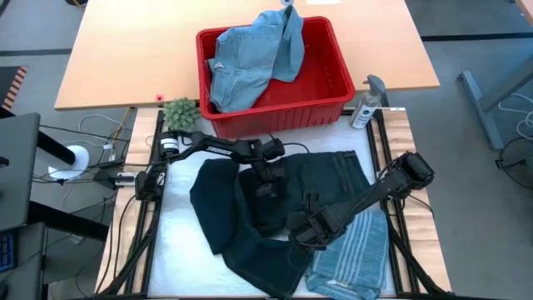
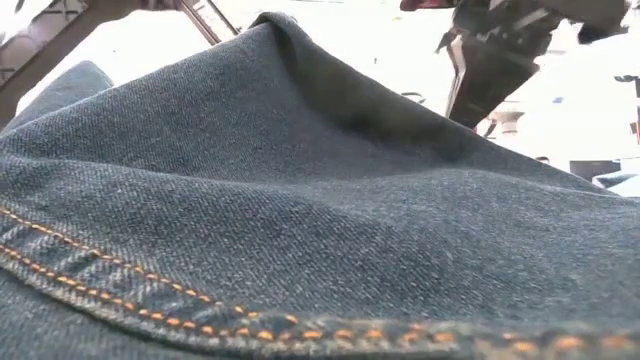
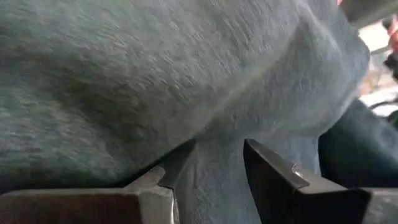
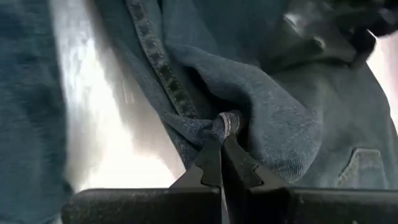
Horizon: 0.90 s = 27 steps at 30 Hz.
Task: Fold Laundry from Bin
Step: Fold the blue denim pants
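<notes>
The dark navy trousers (image 1: 241,218) lie crumpled on the white table top and fill the low view (image 2: 300,200). My left gripper (image 1: 266,185) (image 3: 211,168) is low over their middle, with a fold of the cloth between its fingers. My right gripper (image 1: 301,236) (image 4: 222,140) is shut on a small bunch of the trousers near the table's front. The blue-grey striped shirt (image 1: 354,260) lies flat at the front right, partly under the trousers. Light blue denim pieces (image 1: 250,58) sit in the red bin (image 1: 333,50) at the back. My left gripper has a thick fold of the trousers (image 3: 208,155) between its two fingers (image 3: 273,171), which stand well apart on either side of it. It comes in slanting down from the table's left; the cloth bulges up beyond the fingers. My right gripper pinches a small bunched edge of the trousers (image 4: 229,122), beside a stitched seam, at its fingertips (image 4: 208,165). The fingers slant down from the table's right side. The bunch stands well above the table, and the cloth around it hangs from it.
A spray bottle (image 1: 366,104) stands right of the bin, and a small green plant (image 1: 179,112) left of it. White table top (image 1: 179,242) shows to the left of the trousers. Cables and gear lie off the table's left edge.
</notes>
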Each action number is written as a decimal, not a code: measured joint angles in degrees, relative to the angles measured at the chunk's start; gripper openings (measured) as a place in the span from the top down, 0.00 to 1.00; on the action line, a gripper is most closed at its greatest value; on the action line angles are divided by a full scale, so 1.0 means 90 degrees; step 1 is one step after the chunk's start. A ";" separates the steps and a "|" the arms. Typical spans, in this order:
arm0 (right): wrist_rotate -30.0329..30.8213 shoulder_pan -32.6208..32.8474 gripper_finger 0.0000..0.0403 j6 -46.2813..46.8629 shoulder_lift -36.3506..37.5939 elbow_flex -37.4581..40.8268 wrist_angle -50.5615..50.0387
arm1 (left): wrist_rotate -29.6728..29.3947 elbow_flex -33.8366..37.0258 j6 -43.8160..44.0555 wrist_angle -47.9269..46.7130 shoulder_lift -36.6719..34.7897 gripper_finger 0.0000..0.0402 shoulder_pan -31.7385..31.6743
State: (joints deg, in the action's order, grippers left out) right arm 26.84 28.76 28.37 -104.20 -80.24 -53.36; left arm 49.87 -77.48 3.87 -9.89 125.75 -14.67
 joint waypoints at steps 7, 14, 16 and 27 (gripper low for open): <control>-0.0473 0.0310 0.95 0.0409 0.0000 -0.0033 0.0096 | -0.0333 0.0018 -0.0111 0.0103 0.0013 0.69 -0.0051; -0.1011 0.0836 0.95 0.0551 0.0000 0.0080 -0.0018 | -0.0347 0.0019 -0.0042 0.0139 0.0020 0.69 -0.0199; -0.1045 0.0951 0.94 0.0654 0.0005 0.0229 -0.0088 | -0.0284 0.0020 -0.0040 0.0126 0.0020 0.69 -0.0217; -0.1292 0.0777 0.88 0.1353 0.0129 0.0450 0.0051 | 0.0900 -0.0327 0.0338 -0.0528 -0.0009 0.69 -0.0389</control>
State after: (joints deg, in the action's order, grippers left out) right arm 15.21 35.76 40.54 -103.04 -76.19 -52.90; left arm 57.96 -80.42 6.91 -14.65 125.67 -18.17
